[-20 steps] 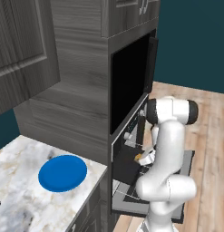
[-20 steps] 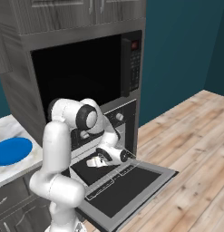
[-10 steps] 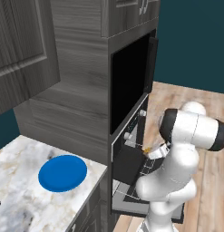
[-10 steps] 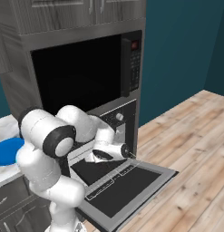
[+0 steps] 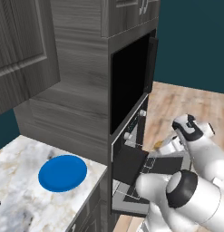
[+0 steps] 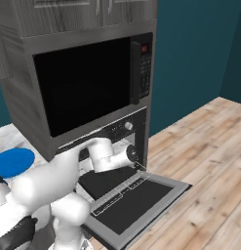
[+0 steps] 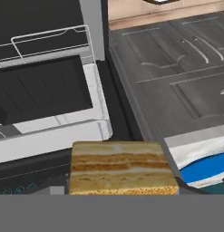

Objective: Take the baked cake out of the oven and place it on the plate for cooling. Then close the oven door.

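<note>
oven (image 6: pixel 123 128), door (image 6: pixel 136 202) dropped flat | tabletop (image 5: pixel 22 190) to arm's left, carrying plate (image 5: pixel 62 172) | end effector (image 5: pixel 164 146) over the open door, pinching cake (image 7: pixel 122 167) | plate lies well left of cake: carry leftward

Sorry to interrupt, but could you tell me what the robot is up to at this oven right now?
The white robot arm is in the middle of taking the small orange-brown layered cake block away from the dark built-in oven. In the hand view the cake sits right at the gripper, apparently held. The dark drop-down oven door hangs open, with a wire rack showing inside. The flat round blue plate waits bare on the marbled counter to the left.
</note>
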